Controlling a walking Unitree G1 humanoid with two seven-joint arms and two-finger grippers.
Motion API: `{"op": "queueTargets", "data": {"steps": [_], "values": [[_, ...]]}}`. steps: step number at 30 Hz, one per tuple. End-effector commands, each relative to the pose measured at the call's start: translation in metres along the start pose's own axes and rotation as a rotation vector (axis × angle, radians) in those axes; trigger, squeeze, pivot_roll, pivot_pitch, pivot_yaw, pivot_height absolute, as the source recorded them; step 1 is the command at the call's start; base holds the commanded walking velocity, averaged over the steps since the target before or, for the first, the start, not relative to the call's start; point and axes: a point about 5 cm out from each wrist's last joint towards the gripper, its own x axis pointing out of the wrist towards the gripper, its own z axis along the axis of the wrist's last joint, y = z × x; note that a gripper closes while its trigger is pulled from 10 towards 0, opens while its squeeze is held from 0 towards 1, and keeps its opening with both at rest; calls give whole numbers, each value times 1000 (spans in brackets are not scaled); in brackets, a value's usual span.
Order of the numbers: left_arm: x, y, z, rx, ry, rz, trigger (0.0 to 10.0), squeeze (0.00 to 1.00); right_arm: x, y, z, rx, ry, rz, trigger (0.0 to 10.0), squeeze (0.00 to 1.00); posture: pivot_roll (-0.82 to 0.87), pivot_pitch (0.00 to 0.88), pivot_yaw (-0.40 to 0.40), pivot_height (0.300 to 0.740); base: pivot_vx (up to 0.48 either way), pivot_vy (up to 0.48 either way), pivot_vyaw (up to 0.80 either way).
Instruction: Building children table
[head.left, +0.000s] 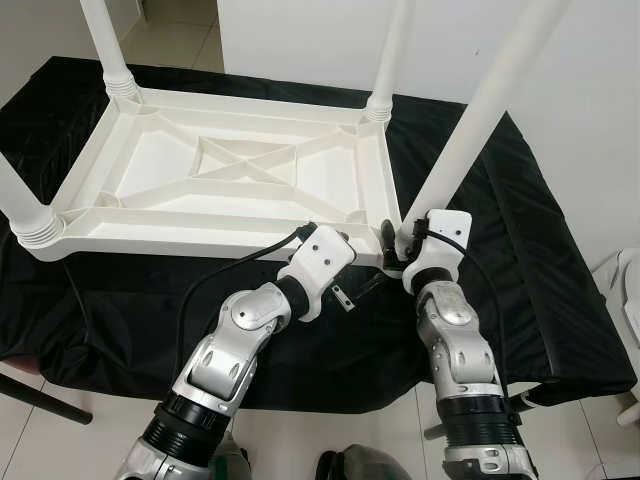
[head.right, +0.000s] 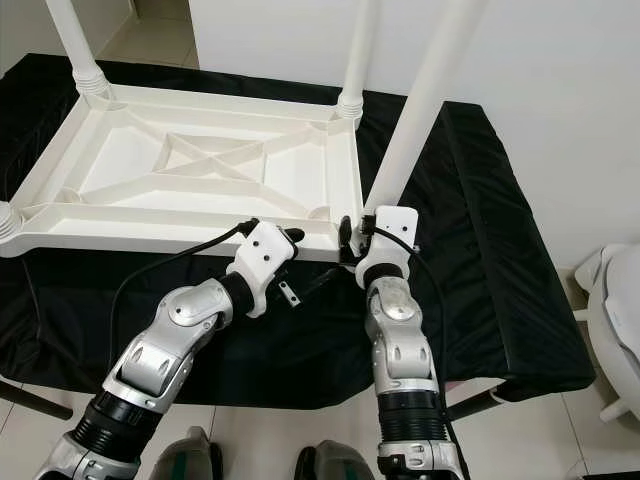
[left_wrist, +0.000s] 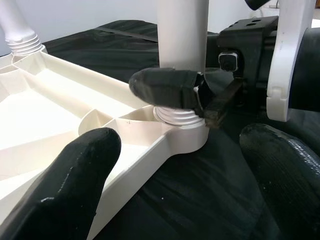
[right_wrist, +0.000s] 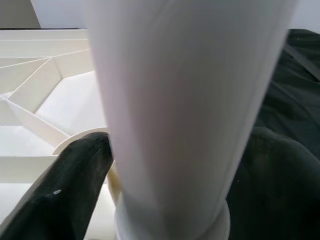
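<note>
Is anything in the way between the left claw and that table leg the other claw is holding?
Yes, a finger of the right claw is in the way. The left claw is open just beside the near-right leg. The right claw is already clamped around that leg just above its corner socket.

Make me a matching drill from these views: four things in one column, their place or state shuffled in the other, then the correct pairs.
Things
1. right gripper
2. left gripper
3. white tabletop
4. black cloth

Places or states
A. lies upside down, legs pointing up
B. fingers apart, beside the near-right corner
C. spread under the tabletop
D. closed around the base of the near-right leg

Pairs: 1-D, 2-B, 3-A, 4-C
</note>
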Motion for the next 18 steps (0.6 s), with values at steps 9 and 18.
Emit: {"op": "queueTargets", "data": {"steps": [9,18], "values": [[0,1,0,10,6,17,10000,0,12,-17,2,-68,16,388,10000,0,-1,0,-73,740,0,0,0],[-1,5,2,21,7,16,10000,0,20,-21,-5,-156,84,670,10000,0,10,0,-56,740,0,0,0]]}}
